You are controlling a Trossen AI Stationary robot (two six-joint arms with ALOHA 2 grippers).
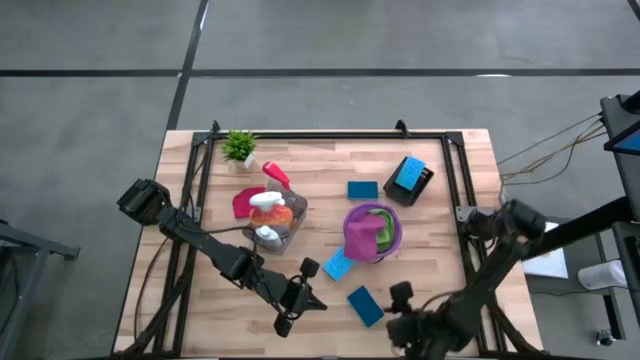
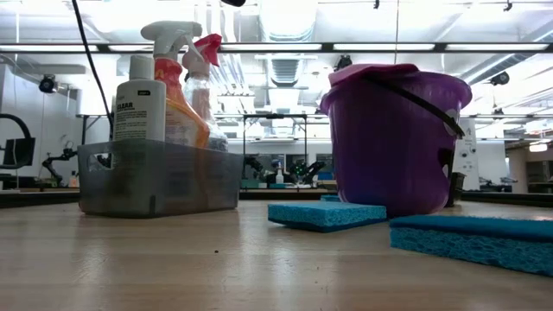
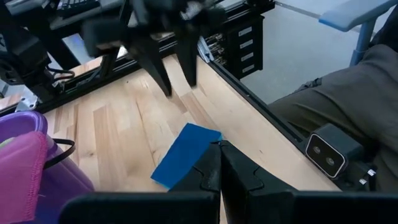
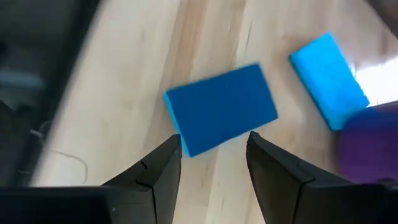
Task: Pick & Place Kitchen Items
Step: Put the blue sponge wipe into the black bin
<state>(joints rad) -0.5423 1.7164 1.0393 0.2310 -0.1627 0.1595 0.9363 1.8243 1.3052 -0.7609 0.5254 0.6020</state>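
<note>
The wooden desk [image 1: 420, 290] is sitting in a big bright workshop with long ceiling lights. The right gripper [image 4: 212, 163] is hanging just over a dark blue sponge [image 4: 221, 109] that is lying flat near the front edge of the desk, and its two fingers are spread apart with nothing between them. To do this step well, it should be coming straight down so one finger is landing on each long side of the sponge, then squeezing gently (a sponge is soft and squishes). It should be staying clear of the lighter blue sponge [image 4: 329, 79] beside the purple bucket [image 1: 373, 232].

The left gripper [image 3: 219, 163] is waiting near the front edge too, fingers pressed together and holding nothing.

A white bottle [image 2: 139, 108] in the grey bin [image 2: 160, 177] has a pale label with dark print, but I cannot read its small words.
</note>
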